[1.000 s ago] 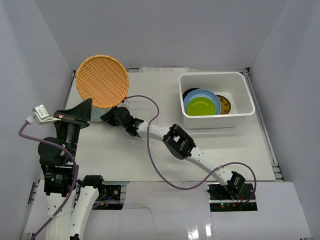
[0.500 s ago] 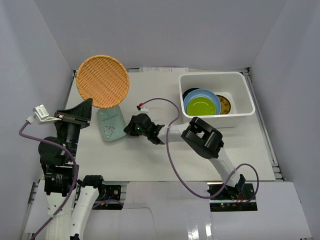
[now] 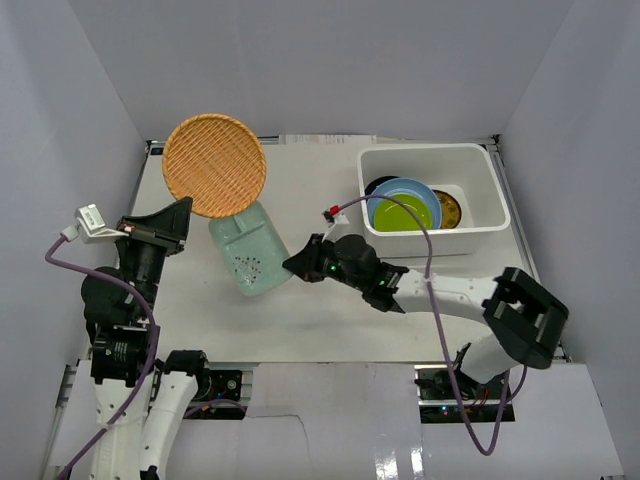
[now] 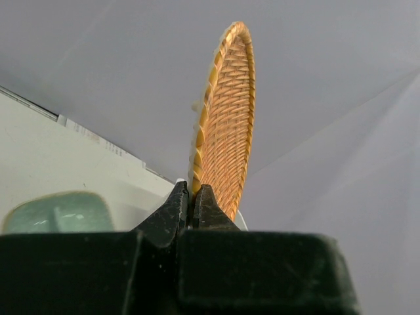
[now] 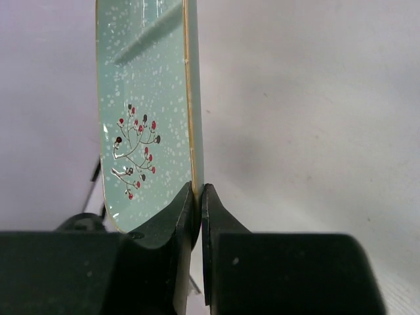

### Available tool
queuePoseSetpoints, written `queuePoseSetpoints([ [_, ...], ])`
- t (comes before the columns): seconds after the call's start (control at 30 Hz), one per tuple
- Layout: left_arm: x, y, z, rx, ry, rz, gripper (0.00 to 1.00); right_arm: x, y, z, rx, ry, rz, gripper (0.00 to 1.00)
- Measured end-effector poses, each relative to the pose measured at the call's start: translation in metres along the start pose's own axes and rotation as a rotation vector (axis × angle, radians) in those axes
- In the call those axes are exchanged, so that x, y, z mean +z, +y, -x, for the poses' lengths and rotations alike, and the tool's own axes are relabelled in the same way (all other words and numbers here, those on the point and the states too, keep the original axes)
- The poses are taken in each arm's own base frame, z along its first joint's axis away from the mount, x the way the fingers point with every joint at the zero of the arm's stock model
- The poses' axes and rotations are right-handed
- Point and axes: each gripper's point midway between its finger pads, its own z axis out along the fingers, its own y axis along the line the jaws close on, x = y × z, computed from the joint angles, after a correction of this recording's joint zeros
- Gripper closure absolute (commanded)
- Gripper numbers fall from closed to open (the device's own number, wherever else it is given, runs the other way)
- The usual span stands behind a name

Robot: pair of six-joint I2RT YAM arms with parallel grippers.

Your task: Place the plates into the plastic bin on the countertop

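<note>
Woven tan plate [image 3: 214,165] is held on edge, clamped at its rim by the left end effector [image 4: 193,194], far left of the plastic bin [image 3: 432,245]. The pale teal plate [image 3: 250,257] is pinched at its rim by the right end effector [image 5: 197,195], just left of the bin. Lime green [image 3: 404,214], light blue [image 3: 400,186], amber [image 3: 452,208] and black [image 3: 376,186] plates are seen inside the bin.

Stacked plates [image 3: 404,213] fill plastic bin's [image 3: 430,150] left side; right strip open.

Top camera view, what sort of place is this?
Probably a robot test cell: plain white walls box in a white table, left arm and right arm at its edge, plastic bin holding plates.
</note>
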Motion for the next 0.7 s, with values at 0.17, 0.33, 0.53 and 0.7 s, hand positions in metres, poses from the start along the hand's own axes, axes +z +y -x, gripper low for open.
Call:
queuePoseSetpoints([
  [0.17, 0.004, -0.008, -0.003, -0.022, 0.032, -0.019, 1.0, -0.054, 0.029, 0.083, -0.01, -0.2, 0.104, 0.92],
  [0.33, 0.01, -0.033, 0.001, -0.055, 0.064, -0.097, 1.0, -0.125, -0.006, 0.179, -0.041, -0.46, 0.009, 0.92],
  [0.53, 0.029, -0.048, -0.014, -0.11, 0.16, -0.182, 1.0, -0.212, -0.101, 0.251, -0.064, -0.693, -0.328, 0.92],
  [0.7, 0.065, -0.027, -0.051, -0.161, 0.301, -0.158, 1.0, -0.245, -0.185, 0.247, 0.014, -0.668, -0.555, 0.92],
])
